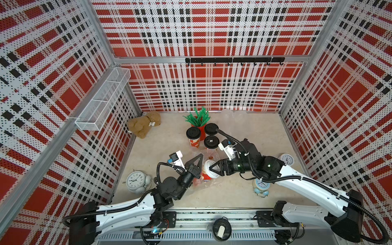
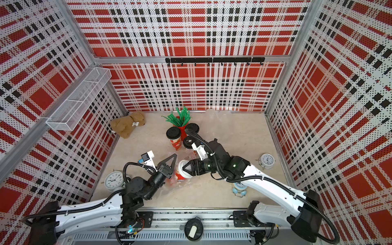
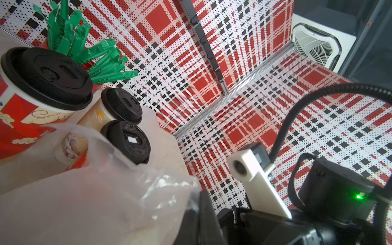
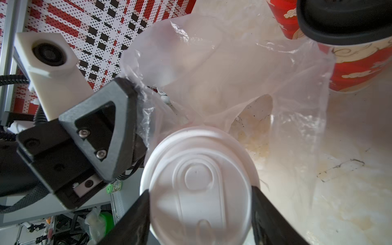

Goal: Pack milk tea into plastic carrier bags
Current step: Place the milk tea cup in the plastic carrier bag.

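One white-lidded milk tea cup [image 4: 197, 169], gripped at its lid by your right hand [image 1: 213, 169], tilts at the mouth of the carrier bag [image 4: 233, 63] your left hand [image 4: 129, 89] pinches; that thin film could slip free or snag the cup.

I get bright, even light in both top views; shadows on the table [image 1: 273, 135] are faint, and the plaid walls [image 1: 212, 31] bow toward the frame edges. Through the right wrist camera the white-lidded milk tea [image 4: 199, 191] blows out, soft; the plastic bag [image 4: 244, 63] glints.
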Robot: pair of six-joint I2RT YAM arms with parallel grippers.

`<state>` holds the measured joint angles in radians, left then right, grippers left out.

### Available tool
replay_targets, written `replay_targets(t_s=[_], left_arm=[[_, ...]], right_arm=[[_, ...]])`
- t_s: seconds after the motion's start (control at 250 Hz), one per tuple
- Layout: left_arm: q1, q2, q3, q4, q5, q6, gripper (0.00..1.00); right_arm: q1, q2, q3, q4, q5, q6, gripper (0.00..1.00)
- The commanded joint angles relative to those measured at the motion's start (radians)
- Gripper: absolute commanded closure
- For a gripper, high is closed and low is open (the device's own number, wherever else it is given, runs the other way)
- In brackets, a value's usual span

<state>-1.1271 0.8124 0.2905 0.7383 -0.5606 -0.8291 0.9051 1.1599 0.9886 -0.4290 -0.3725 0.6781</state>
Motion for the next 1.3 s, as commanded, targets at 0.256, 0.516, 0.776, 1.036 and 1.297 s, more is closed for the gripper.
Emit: replay_targets(t_s=[0.256, 0.516, 0.776, 1.036, 1.297], left_arm=[[-0.021, 0.003, -0.031, 0.127, -0.083, 0.040, 1.00], [-0.034, 0.007, -0.037, 0.181, -0.105, 0.068, 1.00], [-0.037, 0.028, -0.048, 0.240, -0.105, 0.071, 1.00], [-0.037, 0.035, -0.051, 0.280, -0.095, 0.082, 1.00], [-0.039, 0.029, -0.063, 0.322, -0.087, 0.096, 1.00]], right_arm=[[0.038, 0.058, -0.014, 0.156, 0.021, 0.056, 0.61], [0.066, 0.115, -0.037, 0.250, 0.004, 0.098, 0.62], [0.081, 0.173, -0.032, 0.285, -0.012, 0.104, 0.62], [0.084, 0.212, -0.032, 0.288, -0.008, 0.104, 0.62], [0.093, 0.248, 0.019, 0.123, 0.058, 0.068, 0.65]])
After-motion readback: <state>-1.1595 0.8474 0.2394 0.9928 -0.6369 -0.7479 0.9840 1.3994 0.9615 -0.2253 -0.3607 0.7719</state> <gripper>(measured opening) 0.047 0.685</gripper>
